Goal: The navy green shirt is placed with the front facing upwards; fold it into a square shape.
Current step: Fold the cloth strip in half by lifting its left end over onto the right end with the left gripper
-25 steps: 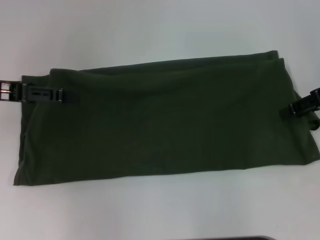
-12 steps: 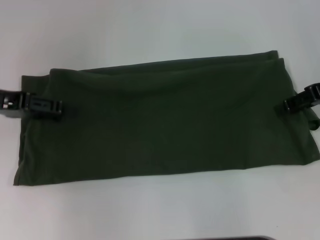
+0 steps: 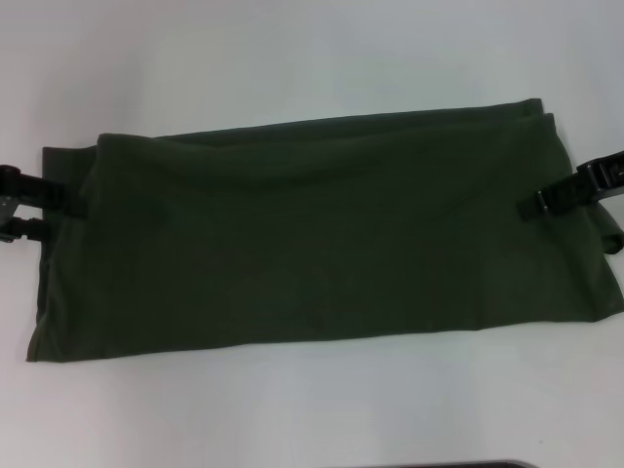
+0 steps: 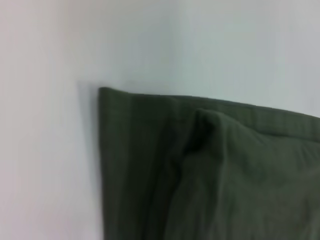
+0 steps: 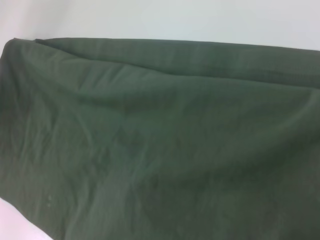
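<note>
navy green shirt (image 3: 322,234): folded into a long band, plain side up, flat across the white bench (image 3: 312,58) | left gripper (image 3: 47,212): at the band's 9 o'clock end, jaws apart over its edge | right gripper (image 3: 541,203): at the 3 o'clock end, above the cloth, jaws' state not discernible

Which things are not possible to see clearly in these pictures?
- Left gripper, head view: arm cut off by the picture's edge.
- Right gripper, head view: fingers too small and dark against the navy green shirt.
- Shirt's lettering: hidden by folds, every view.
- Wrist views: own fingers absent.
</note>
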Robot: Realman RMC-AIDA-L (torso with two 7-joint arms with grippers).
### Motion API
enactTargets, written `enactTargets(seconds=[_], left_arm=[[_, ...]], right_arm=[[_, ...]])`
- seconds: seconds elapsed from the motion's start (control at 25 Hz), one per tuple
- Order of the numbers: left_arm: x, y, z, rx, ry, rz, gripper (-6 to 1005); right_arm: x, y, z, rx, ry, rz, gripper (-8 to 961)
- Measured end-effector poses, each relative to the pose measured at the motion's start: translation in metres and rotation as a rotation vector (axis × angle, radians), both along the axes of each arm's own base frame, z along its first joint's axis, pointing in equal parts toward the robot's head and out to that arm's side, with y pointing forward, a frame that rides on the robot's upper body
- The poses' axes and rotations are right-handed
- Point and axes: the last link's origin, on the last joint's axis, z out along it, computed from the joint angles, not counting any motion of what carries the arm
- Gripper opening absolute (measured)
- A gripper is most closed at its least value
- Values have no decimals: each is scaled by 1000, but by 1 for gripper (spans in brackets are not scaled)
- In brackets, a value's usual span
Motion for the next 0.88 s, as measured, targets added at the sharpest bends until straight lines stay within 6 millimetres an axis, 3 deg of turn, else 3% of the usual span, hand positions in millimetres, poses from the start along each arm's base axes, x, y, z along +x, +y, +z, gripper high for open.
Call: enactTargets(seconds=[0.88], left_arm=[[-11, 8, -16, -41, 156, 38, 708]], right_arm=[[-1, 1, -1, 2, 4, -3, 684]])
